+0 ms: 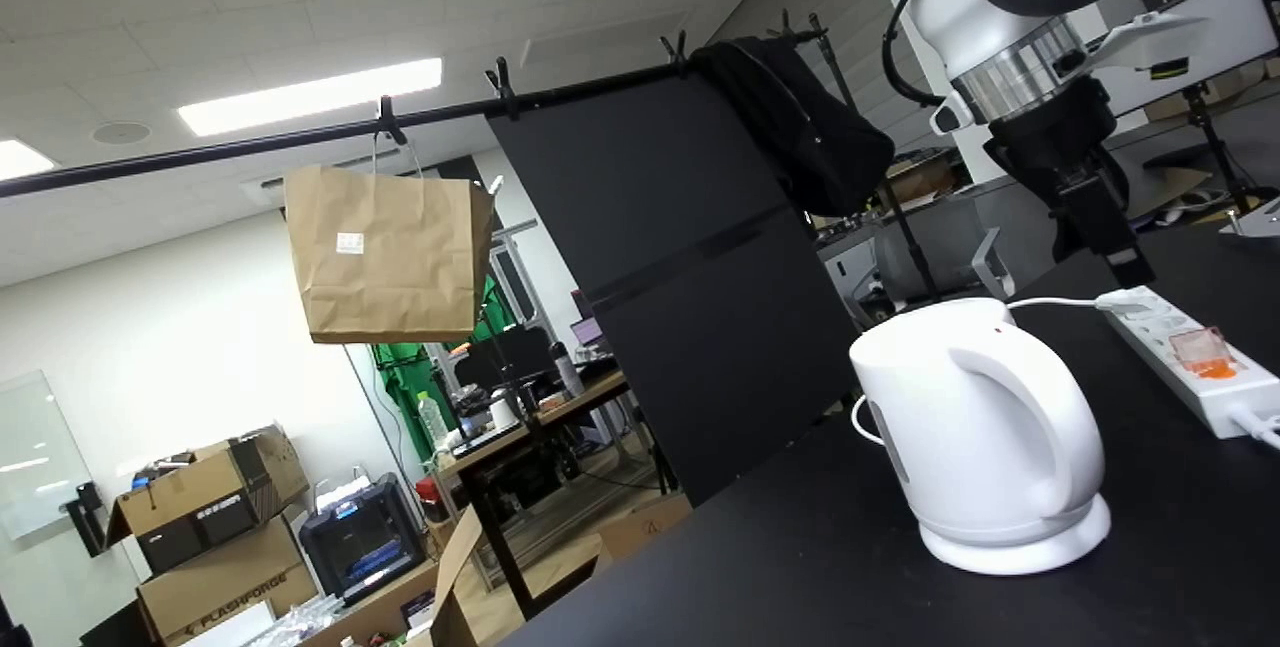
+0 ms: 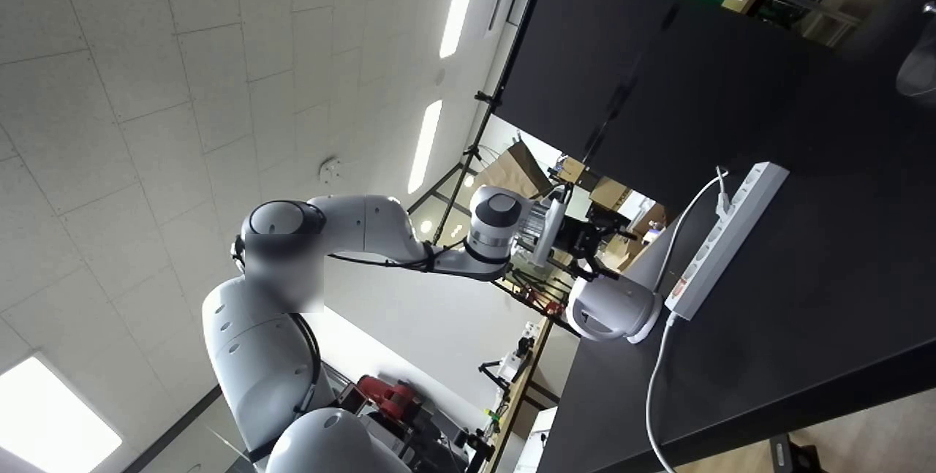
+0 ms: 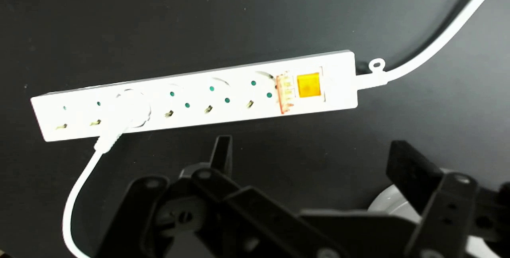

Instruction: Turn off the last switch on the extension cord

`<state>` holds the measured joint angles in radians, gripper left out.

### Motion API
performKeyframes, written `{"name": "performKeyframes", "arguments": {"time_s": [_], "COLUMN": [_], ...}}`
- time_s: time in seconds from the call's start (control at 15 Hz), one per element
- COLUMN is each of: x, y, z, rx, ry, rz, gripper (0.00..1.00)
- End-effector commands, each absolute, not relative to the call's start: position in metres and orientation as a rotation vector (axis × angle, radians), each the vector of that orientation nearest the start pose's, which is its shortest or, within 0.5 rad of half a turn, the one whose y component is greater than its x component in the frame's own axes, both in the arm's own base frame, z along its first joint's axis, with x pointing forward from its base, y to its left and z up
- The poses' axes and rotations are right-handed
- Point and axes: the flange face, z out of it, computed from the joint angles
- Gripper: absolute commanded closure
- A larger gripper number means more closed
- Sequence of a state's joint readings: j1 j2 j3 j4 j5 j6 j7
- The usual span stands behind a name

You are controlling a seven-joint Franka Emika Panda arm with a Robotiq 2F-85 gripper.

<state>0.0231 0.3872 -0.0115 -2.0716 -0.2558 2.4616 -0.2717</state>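
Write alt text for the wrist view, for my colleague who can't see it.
A white extension cord lies across a black tabletop, its amber switch near the right end and a white plug inserted left of center. The gripper is open, below the extension cord in the picture. A white kettle, partly hidden by the gripper, shows at lower right.

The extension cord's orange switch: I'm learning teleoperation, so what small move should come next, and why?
Probably close the jaws. In the wrist view they stand wide apart and clear of the extension cord, with the orange switch lined up with the gap between them; advancing open, they would likely straddle it, whereas shut jaws could press it.
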Motion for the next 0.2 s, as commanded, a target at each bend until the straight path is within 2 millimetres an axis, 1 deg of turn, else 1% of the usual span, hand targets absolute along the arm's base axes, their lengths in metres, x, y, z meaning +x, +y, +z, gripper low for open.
{"name": "performKeyframes", "arguments": {"time_s": [0.0,0.13], "x": [0.5904,0.5904], "y": [0.0073,0.0073], "z": [0.2424,0.2424], "rx": [-3.210,-3.210], "ry": [-0.790,-0.789], "rz": [0.033,0.033], "gripper": [0.00,0.00]}}
